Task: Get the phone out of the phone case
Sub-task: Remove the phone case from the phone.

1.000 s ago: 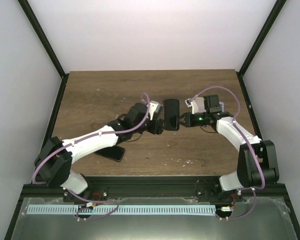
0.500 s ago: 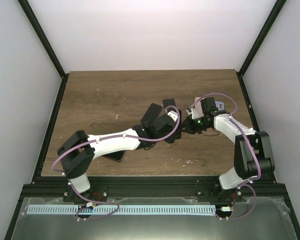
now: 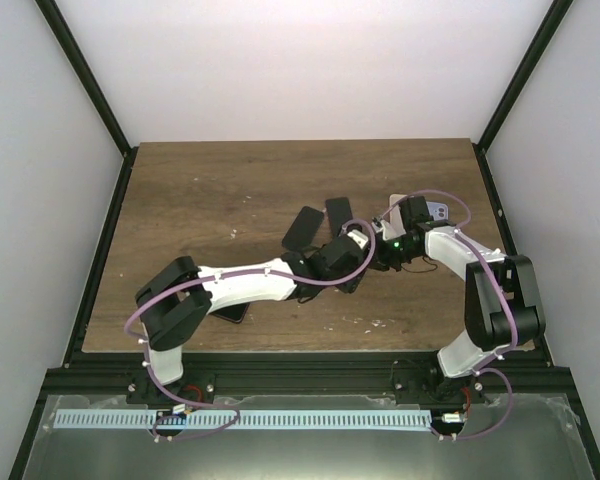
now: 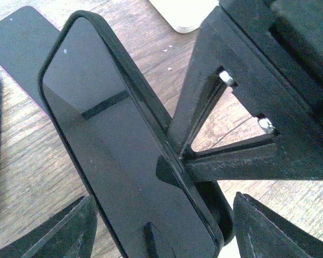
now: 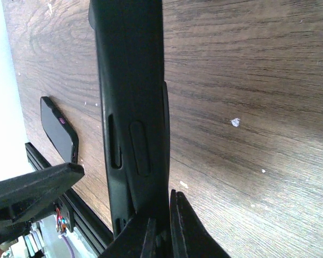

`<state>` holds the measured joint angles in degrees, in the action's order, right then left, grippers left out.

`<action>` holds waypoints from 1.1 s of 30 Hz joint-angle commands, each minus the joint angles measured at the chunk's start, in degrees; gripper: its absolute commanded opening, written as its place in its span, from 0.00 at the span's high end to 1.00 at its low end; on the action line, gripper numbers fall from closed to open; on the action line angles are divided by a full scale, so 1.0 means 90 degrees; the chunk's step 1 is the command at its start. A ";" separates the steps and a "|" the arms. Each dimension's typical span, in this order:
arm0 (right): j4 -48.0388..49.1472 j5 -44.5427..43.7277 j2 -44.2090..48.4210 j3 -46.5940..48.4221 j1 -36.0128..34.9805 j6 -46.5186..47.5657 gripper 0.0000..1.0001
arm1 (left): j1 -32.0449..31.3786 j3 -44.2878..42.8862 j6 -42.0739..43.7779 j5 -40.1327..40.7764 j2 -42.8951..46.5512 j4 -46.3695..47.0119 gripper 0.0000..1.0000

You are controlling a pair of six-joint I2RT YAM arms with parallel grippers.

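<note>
Got the right gripper [image 5: 160, 228] clamped on the phone case [image 5: 130, 97] edge, left gripper [image 4: 161, 236] spread wide either side of the phone [image 4: 113, 156], mid-table.

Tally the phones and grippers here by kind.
Black rubber-cased phone held off the table: 1
Dark phone lying flat near the front edge: 1
Two-finger grippers, left gripper and right gripper: 2
Other phones lying farther back: at least 3
Total: at least 7

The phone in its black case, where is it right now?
In the top view the cased phone is near the middle of the table, pinched along one edge by the right fingers, with the open left fingers either side of its near end.
</note>
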<state>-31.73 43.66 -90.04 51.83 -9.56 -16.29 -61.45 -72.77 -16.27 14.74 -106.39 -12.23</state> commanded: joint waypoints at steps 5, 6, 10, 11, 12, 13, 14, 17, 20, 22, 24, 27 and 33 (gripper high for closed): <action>0.0147 0.0314 0.0092 0.0325 0.0015 -0.0084 0.99 | -0.0174 -0.0264 0.0151 0.0400 -0.0274 -0.0396 0.33; 0.0147 0.0323 0.0092 0.0325 0.0016 -0.0084 0.99 | -0.0208 -0.0297 0.0204 0.0523 -0.0294 -0.0441 0.33; 0.0125 0.0344 0.0102 0.0344 0.0018 -0.0084 0.99 | -0.0309 -0.0382 0.0352 0.0948 -0.0406 -0.0671 0.37; 0.0120 0.0345 0.0111 0.0344 0.0022 -0.0075 0.99 | -0.0331 -0.0412 0.0357 0.1062 -0.0439 -0.0736 0.38; 0.0118 0.0344 0.0125 0.0337 0.0021 -0.0070 0.99 | -0.0355 -0.0447 0.0362 0.1168 -0.0465 -0.0799 0.39; 0.0126 0.0349 0.0131 0.0335 0.0018 -0.0069 0.99 | -0.0374 -0.0455 0.0363 0.1296 -0.0481 -0.0841 0.41; 0.0126 0.0358 0.0139 0.0326 0.0018 -0.0067 0.99 | -0.0386 -0.0459 0.0359 0.1370 -0.0491 -0.0875 0.42; 0.0135 0.0352 0.0156 0.0325 0.0018 -0.0070 0.99 | -0.0416 -0.0456 0.0390 0.1496 -0.0493 -0.0924 0.43; 0.0132 0.0378 0.0161 0.0325 0.0018 -0.0063 0.99 | -0.0433 -0.0441 0.0387 0.1653 -0.0479 -0.1017 0.43; 0.0132 0.0423 0.0161 0.0316 0.0018 -0.0061 0.99 | -0.0436 -0.0416 0.0417 0.1824 -0.0465 -0.1085 0.43; 0.0144 0.0477 0.0161 0.0308 0.0030 -0.0064 0.99 | -0.0446 -0.0405 0.0453 0.2081 -0.0481 -0.1155 0.43; 0.0138 0.0599 0.0142 0.0287 0.0028 -0.0055 0.99 | -0.0466 -0.0392 0.0641 0.2397 -0.0510 -0.1160 0.46; 0.0148 0.0652 0.0131 0.0287 0.0030 -0.0046 0.99 | -0.0472 -0.0326 0.0851 0.2538 -0.0450 -0.0897 0.71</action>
<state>-29.61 46.00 -90.08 51.88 -9.56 -17.23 -66.81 -76.09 -10.81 31.77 -109.56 -18.28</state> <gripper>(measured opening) 0.046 0.349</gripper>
